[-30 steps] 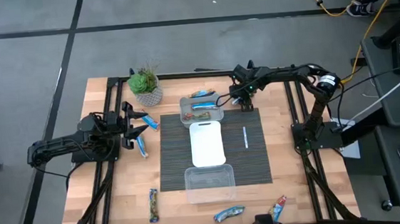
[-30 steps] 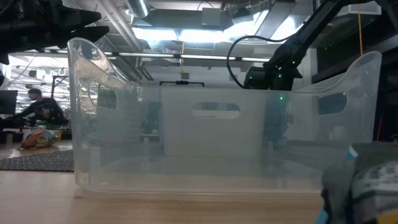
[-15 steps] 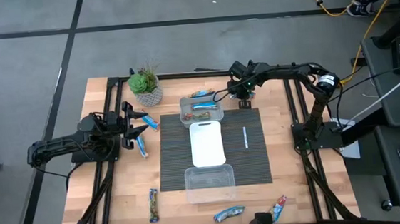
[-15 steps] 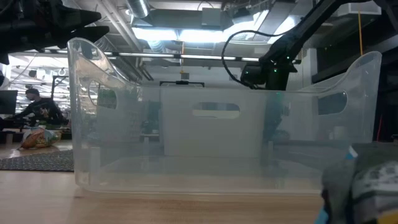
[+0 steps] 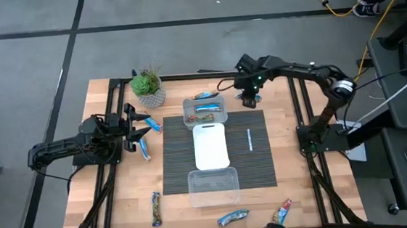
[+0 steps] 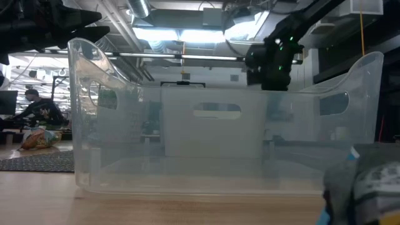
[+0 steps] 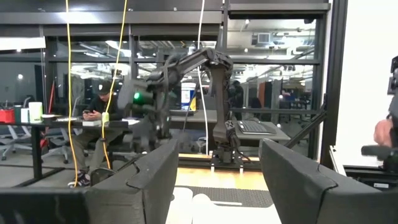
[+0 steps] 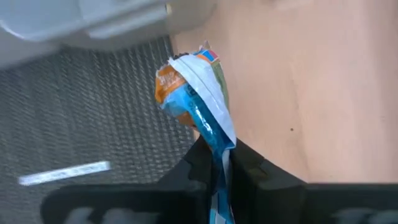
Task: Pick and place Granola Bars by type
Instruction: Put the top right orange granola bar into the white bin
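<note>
My right gripper (image 5: pixel 250 96) (image 8: pixel 219 158) hovers over the mat's far right corner, right of the far clear tub (image 5: pixel 205 114), and is shut on a blue granola bar (image 8: pixel 194 93) with an orange and white end. In the low view it shows high above the table (image 6: pixel 275 59). The far tub holds a blue bar and a reddish-green one, and one bar (image 5: pixel 206 95) lies behind it. My left gripper (image 5: pixel 138 131) (image 7: pixel 217 183) waits open at the table's left, beside two blue bars (image 5: pixel 150 124) (image 5: pixel 145 149). Three more bars (image 5: pixel 155 208) (image 5: pixel 233 217) (image 5: pixel 282 212) lie near the near edge. My right gripper pinches the blue bar between its two fingers by one end of the wrapper (image 8: pixel 217 146), coming from above and pointing down. The bar lies along the fingers and sticks out past their tips. It hangs lifted clear over the mat's edge and the bare wood.
A dark ribbed mat (image 5: pixel 258 161) covers the table's middle, bearing a white lid (image 5: pixel 210 147), a thin white stick (image 5: pixel 249 139) and the empty near tub (image 5: pixel 213 187) (image 6: pixel 219 144). A potted plant (image 5: pixel 147 88) stands at the far left. Bare wood lies right of the mat.
My right gripper has risen almost straight up, right of the far tub, turning as it went. It carries the bar with it, lifted clear of the table.
</note>
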Robot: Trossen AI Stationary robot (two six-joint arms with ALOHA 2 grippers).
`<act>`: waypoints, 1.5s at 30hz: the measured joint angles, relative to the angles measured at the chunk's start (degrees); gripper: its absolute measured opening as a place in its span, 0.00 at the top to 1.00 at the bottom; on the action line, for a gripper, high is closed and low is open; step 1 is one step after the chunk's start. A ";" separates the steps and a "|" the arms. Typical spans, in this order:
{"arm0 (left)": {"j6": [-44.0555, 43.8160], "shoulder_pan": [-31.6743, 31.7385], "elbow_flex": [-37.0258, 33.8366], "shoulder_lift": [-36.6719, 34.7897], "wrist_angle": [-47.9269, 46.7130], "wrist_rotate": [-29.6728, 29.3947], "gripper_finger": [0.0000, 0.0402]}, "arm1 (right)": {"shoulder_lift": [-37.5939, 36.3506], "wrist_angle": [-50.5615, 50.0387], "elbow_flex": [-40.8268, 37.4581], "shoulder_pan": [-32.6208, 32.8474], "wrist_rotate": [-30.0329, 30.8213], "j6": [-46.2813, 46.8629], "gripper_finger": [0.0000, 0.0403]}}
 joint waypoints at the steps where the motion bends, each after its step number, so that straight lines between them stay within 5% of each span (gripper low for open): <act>1: 0.00 -0.02 -0.01 -0.01 0.01 0.00 0.46 | -1.30 -0.20 0.00 0.23 -0.27 0.95 0.92; 20: 0.02 0.00 0.00 -0.01 -0.01 0.00 0.46 | -22.55 5.94 -0.02 16.47 -0.22 15.85 0.94; 38: 0.00 -0.02 0.00 -0.01 -0.01 -0.02 0.46 | -19.14 21.44 0.08 30.59 6.58 26.11 0.93; 45: 0.00 0.00 0.00 -0.01 -0.01 0.00 0.45 | -9.82 17.20 9.14 33.71 6.53 25.35 0.94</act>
